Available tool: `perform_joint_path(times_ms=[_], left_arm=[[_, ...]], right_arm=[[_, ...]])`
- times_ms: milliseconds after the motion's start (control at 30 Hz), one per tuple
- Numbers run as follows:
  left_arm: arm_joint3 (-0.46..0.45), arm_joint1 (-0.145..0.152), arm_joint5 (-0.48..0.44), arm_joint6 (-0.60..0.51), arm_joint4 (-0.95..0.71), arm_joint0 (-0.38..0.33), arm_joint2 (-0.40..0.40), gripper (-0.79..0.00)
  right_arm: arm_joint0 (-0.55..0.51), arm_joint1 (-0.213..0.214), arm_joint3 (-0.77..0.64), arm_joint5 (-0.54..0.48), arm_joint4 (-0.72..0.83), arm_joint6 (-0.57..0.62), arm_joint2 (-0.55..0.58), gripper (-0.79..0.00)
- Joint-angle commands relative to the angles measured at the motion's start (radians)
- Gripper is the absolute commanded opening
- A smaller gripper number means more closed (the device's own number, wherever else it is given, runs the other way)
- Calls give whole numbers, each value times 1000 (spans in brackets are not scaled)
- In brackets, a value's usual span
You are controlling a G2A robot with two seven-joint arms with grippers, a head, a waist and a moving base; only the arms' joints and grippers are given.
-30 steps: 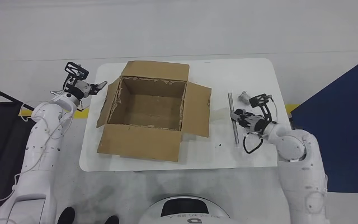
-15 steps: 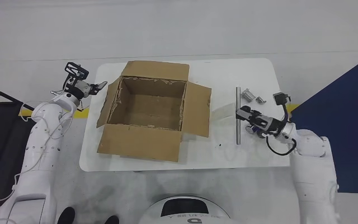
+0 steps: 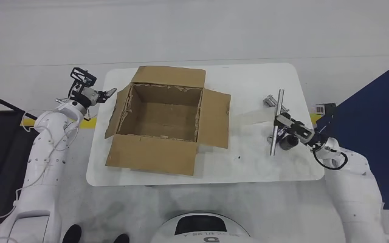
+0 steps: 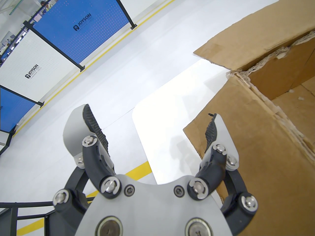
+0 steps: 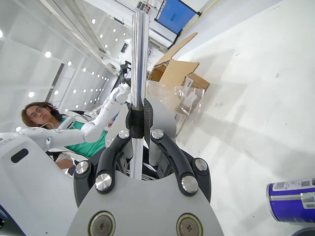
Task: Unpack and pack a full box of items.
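Currently, an open cardboard box [image 3: 159, 121] is seen on the white counter [image 3: 255, 76], set from the centre toward 9 o'clock. Its four flaps are folded outward and its brown floor is exposed.

At the counter's 3 o'clock side, a ridged metal rod [image 3: 279, 108] is gripped by the right jaws, which are closed narrowly on it. The grip is placed near the rod's middle, and about as much of it sticks out on either side. From above, the rod is seen to run roughly from 12 to 6 o'clock, its far end leaning slightly toward 1 o'clock. Whether its near end touches the counter cannot be told.

A crumpled clear plastic bag [image 3: 258, 115] is laid on the counter between the box's 3 o'clock flap and the rod. Small metal parts [image 3: 269, 99] are found just at 9 o'clock of the rod's far end. A blue can [image 5: 292, 202] is seen lying on its side on the counter near the right jaws.

The left jaws are held wide apart beyond the counter's 10 o'clock corner, near the box's 9 o'clock flap.
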Motion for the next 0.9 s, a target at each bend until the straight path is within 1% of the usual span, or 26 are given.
perform_joint_path(times_ms=[0,100,200,367,500,567,633,700,767,867], left_arm=[[0,0,0,0,0,0,0,0],[0,0,0,0,0,0,0,0],[-30,1,28,-4,36,14,8,0],[-50,2,81,-10,84,27,14,0],[-42,2,79,-18,82,29,14,0],[-41,3,77,-19,89,29,18,0],[-39,3,75,-18,98,28,21,0],[-33,3,76,-17,100,24,22,0],[-27,3,73,-15,100,18,24,0],[-23,3,70,-15,102,12,26,0]], right_arm=[[-7,18,2,-9,18,-9,-13,-785],[-10,47,4,-22,18,-22,-41,-785],[-4,70,33,-55,-54,-55,-54,-785],[-4,70,33,-55,-54,-55,-54,-785],[-4,70,33,-55,-54,-55,-54,-785],[-3,68,23,-25,-44,-72,-66,-785],[10,68,29,1,-27,-66,-76,-785],[26,68,65,8,5,-61,-76,-785],[43,67,108,-6,111,-7,-80,-785],[57,74,153,34,233,34,-69,-785]])
